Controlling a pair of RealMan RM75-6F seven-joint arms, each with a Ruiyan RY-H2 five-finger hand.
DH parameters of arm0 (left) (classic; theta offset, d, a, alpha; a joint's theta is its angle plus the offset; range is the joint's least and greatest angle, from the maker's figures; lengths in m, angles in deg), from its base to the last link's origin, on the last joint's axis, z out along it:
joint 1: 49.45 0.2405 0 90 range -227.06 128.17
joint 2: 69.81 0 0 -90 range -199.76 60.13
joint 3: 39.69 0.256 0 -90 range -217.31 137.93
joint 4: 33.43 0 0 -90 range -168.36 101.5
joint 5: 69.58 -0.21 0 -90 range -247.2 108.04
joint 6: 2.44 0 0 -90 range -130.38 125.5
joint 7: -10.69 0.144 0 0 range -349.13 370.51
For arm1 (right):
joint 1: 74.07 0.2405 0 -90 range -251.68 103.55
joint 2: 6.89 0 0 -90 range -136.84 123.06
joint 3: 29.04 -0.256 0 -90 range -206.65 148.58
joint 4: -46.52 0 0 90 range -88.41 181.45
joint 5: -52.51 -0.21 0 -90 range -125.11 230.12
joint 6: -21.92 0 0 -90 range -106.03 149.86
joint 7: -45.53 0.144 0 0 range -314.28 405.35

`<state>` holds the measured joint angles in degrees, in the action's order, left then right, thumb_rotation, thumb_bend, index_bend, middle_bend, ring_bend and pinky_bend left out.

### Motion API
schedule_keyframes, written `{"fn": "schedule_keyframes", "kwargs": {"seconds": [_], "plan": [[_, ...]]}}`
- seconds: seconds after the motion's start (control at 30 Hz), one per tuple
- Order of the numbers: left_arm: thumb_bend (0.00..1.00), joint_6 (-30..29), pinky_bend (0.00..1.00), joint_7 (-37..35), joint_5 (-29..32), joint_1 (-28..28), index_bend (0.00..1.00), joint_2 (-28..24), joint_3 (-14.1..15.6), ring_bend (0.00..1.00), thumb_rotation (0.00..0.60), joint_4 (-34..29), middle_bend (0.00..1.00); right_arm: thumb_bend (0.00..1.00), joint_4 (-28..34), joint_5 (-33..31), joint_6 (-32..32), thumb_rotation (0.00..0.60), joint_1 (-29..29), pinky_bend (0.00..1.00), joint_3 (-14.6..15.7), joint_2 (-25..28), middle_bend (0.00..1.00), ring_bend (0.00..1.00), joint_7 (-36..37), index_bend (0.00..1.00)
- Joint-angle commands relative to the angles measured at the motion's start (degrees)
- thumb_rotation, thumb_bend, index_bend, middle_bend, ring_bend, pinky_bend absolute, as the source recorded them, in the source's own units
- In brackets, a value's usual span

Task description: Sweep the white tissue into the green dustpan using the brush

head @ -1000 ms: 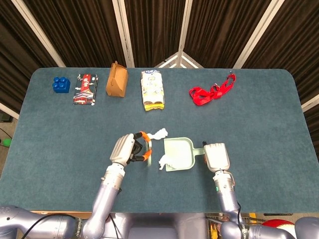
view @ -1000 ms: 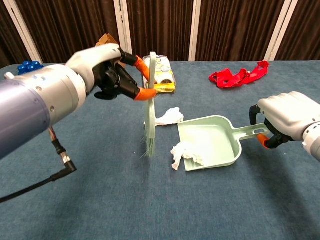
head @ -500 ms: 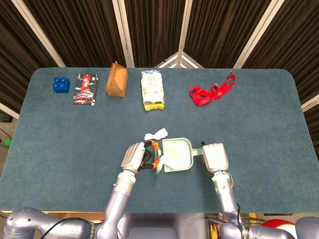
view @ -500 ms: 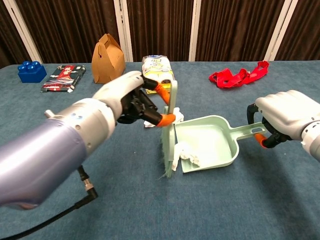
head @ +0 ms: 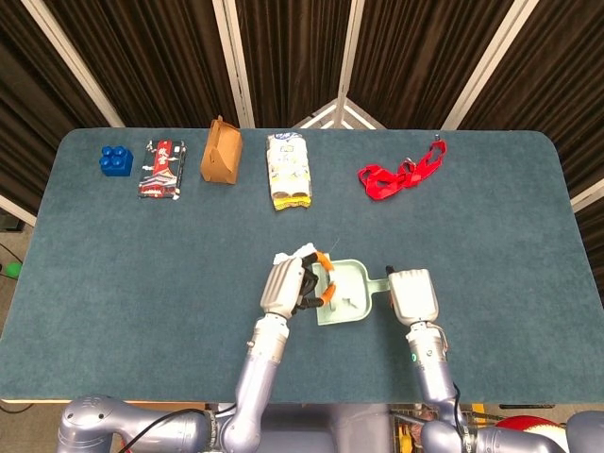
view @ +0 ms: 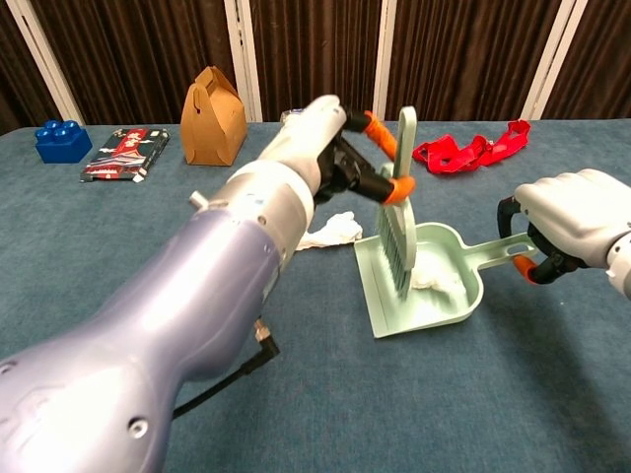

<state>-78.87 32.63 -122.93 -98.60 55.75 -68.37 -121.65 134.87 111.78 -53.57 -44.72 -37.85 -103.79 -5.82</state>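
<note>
Since the earlier frame, left hand [view: 340, 158] carried the brush [view: 399, 202] rightward; bristles now inside the dustpan [view: 394, 315], one tissue [view: 434, 279] swept in. Brush held upright. Right hand [view: 567, 232] grips the pan handle. Second tissue [view: 330, 232] lies behind-left of the brush, nearer the left hand; head view mostly hides it.
</note>
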Motion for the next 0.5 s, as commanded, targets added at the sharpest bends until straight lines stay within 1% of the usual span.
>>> {"fn": "schedule_keyframes", "kwargs": {"seconds": [0.03,0.17,0.3,0.4,0.5], "plan": [[0.54,-0.04,1.0,0.18,-0.89,-0.41,0.79,-0.36,-0.98,1.0,0.6,0.37,1.0,0.52,-0.09,-0.2,0.06,0.6,0.05,0.8,-0.16,0.11,0.85,0.84,0.1,0.54],[0.54,0.11,1.0,-0.08,-1.25,0.35,0.79,-2.15,-1.77,1.0,0.6,-0.5,1.0,0.52,-0.26,-0.4,-0.01,0.6,0.02,0.8,-0.23,0.23,0.85,0.84,0.21,0.54],[0.54,0.27,1.0,-0.73,-1.54,1.86,0.79,-4.79,-1.74,1.0,0.6,-1.9,1.0,0.52,-1.01,-1.17,-0.22,0.6,0.0,0.8,-0.52,-0.12,0.85,0.84,-0.07,0.54],[0.54,0.58,1.0,-0.72,-1.6,2.86,0.79,-6.68,-1.18,1.0,0.6,-2.55,1.0,0.52,-1.57,-1.88,-0.24,0.6,0.29,0.8,-1.11,-0.76,0.85,0.84,-0.39,0.54],[0.54,1.3,1.0,-0.74,-1.96,4.08,0.79,-8.97,0.36,1.0,0.6,-3.27,1.0,0.52,-2.36,-2.41,-0.19,0.6,0.63,0.8,-1.9,-1.15,0.85,0.84,-0.2,0.54]]}}
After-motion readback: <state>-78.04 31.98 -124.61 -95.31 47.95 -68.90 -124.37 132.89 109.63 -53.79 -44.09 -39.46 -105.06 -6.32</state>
